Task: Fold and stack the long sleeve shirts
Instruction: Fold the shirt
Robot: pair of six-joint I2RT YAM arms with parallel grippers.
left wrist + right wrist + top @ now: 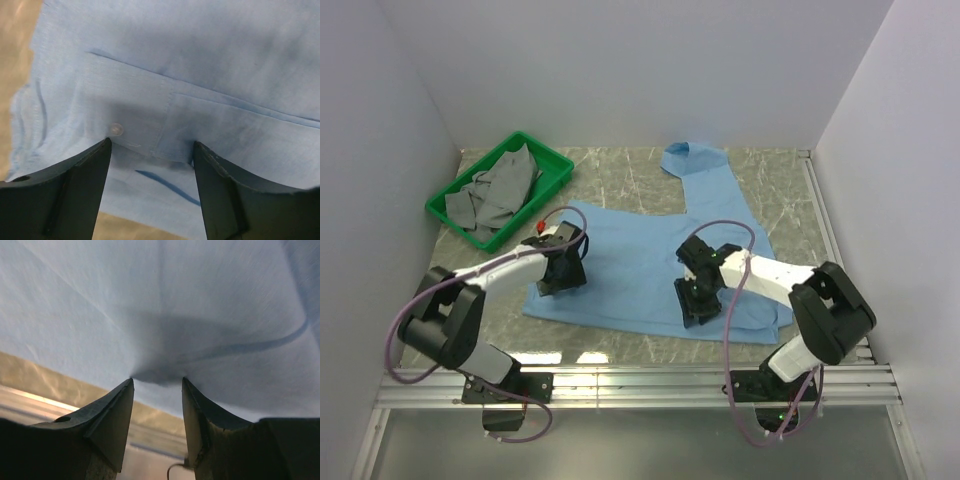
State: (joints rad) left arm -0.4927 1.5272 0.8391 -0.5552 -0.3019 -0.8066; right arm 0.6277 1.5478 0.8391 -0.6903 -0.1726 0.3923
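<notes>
Half-open at the left gripper (152, 145), with a middling gap and both dark fingertips down on a flat cuff (135, 117) of the long sleeve shirt (630, 265), just beside a small pale button (116, 129). Narrower at the right gripper (157, 380), part open over light blue cloth with nothing pinched between its tips, with creases fanning away from that spot and a strip of bare table showing under the shirt's near hem. From above, planted on the near half of the shirt, the left toward its left edge and the right near its near-right corner, with a stretch of smooth cloth between them. Spread flat over the middle of the grey marbled table (620, 180), with one sleeve (705, 175) running away toward the far wall. Farther out at the far left, close beside the shirt, a green tray (550, 155) holding crumpled grey cloths (500, 190).
</notes>
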